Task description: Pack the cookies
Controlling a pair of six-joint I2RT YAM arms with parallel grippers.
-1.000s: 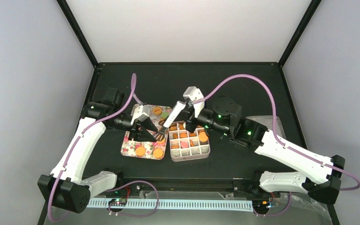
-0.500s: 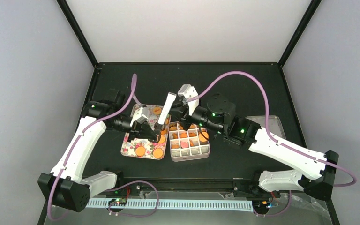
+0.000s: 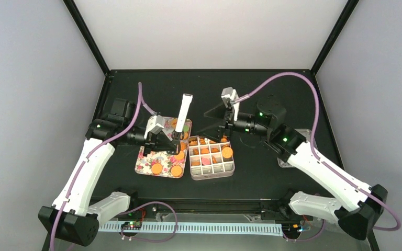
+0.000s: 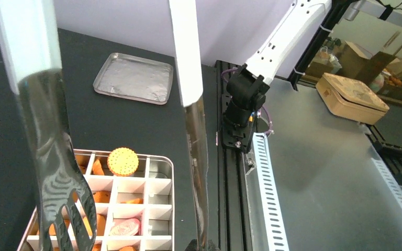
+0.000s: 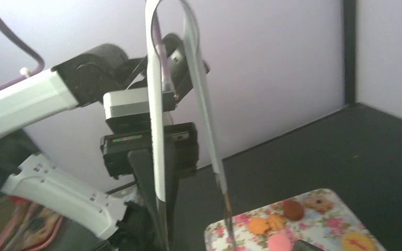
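**Cookies split between tin and tray, tongs in the left gripper**

The cookies are small round biscuits, mostly orange-golden, with a pink one in a compartment of the divided tin. Being round, they have no long axis. The loose ones lie flat, face up, on the flowered tray just left of the tin. Inside the tin, several stand tilted on edge between the white dividers. A larger orange cookie lies flat across the dividers near the tin's far right corner, its dotted face upward.

The left gripper sits by the tin's far left corner, clamped on the tongs. Their white handles rise away beyond the tin's far edge, and their dark slotted blades point down over the tin's left side.

The right gripper hangs above the tin's far edge, spread wide and empty.

The tin rests on the black worktop.
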